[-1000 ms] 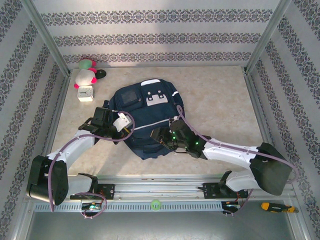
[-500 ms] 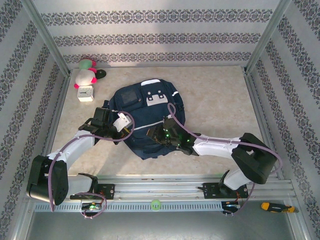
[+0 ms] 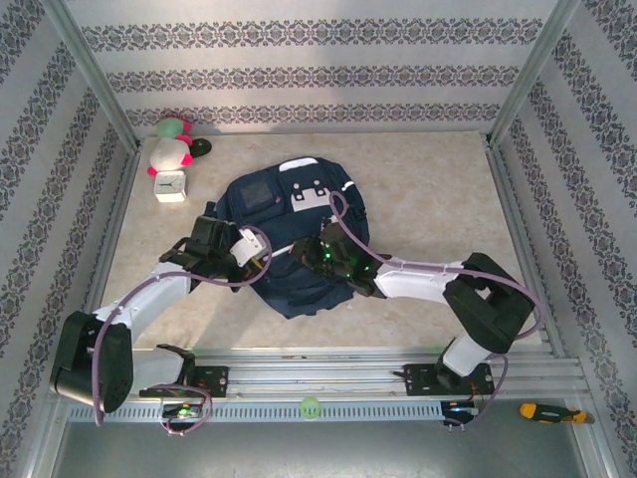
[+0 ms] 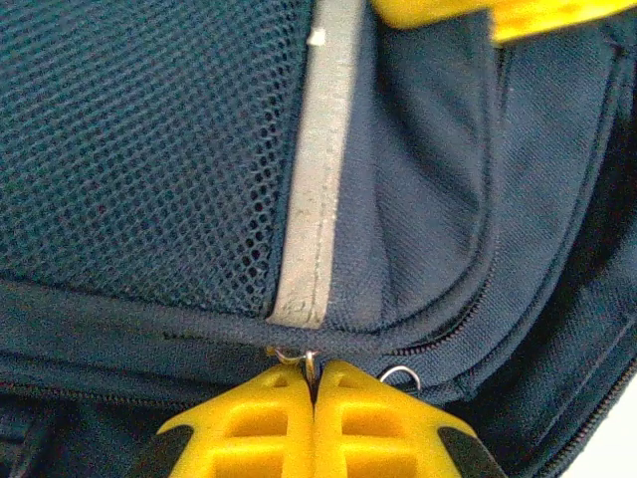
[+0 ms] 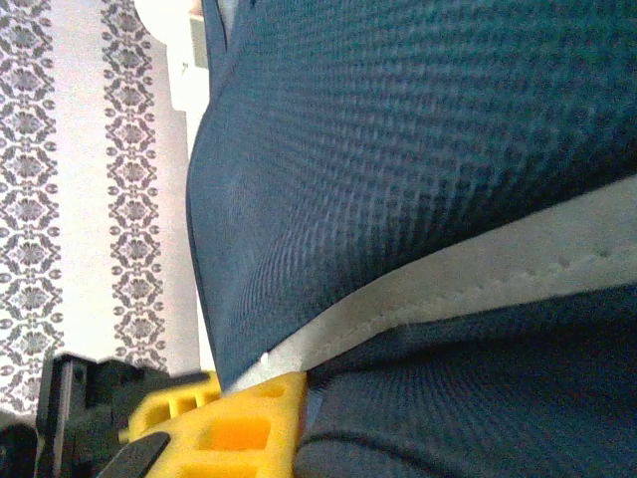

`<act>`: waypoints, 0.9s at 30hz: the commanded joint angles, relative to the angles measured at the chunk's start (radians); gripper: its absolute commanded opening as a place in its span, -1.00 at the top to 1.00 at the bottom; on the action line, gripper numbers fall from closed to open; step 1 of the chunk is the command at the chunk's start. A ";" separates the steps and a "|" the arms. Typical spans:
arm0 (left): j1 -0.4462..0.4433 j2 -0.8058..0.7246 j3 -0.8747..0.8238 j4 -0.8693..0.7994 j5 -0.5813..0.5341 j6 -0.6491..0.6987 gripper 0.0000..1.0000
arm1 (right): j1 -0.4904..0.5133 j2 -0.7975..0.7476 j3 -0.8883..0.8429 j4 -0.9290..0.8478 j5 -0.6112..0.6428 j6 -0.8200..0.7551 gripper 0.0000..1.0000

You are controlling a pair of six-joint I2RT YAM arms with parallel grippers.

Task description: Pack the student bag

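The navy student bag (image 3: 289,214) lies flat mid-table, its pale stripe (image 4: 318,169) running across the front pocket. My left gripper (image 4: 313,370) is at the bag's left side (image 3: 249,261), shut on a small metal zipper pull; a second ring (image 4: 400,376) sits just to its right. My right gripper (image 3: 313,255) presses into the bag's middle. One of its yellow fingers (image 5: 239,428) shows under the stripe (image 5: 478,284), and fabric covers the other. From the left wrist its yellow fingertips (image 4: 448,10) stand close together on the pocket fabric.
Two plush toys (image 3: 171,139) and a small white cube (image 3: 170,185) sit at the far left corner. A screwdriver (image 3: 542,410) lies beyond the front rail at the right. Metal posts and patterned walls enclose the table.
My right arm has reached left and further over the bag, and its jaws have closed on the fabric. The bag has bunched a little. The left gripper has kept its hold.
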 commanded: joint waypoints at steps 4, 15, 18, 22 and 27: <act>-0.111 0.006 0.023 -0.049 0.087 -0.024 0.85 | -0.003 0.035 0.055 0.092 0.028 -0.029 0.75; -0.117 -0.064 0.033 0.061 0.073 -0.074 0.09 | -0.162 -0.017 0.046 -0.022 -0.107 -0.168 0.75; -0.117 -0.091 0.059 0.067 0.055 -0.015 -0.20 | -0.259 -0.014 0.075 -0.102 -0.226 -0.272 0.72; -0.107 -0.095 0.096 0.087 0.005 0.126 -0.37 | -0.377 -0.008 0.136 -0.209 -0.358 -0.427 0.60; -0.097 -0.006 0.165 0.134 -0.068 0.285 -0.44 | -0.482 -0.053 0.182 -0.355 -0.466 -0.545 0.33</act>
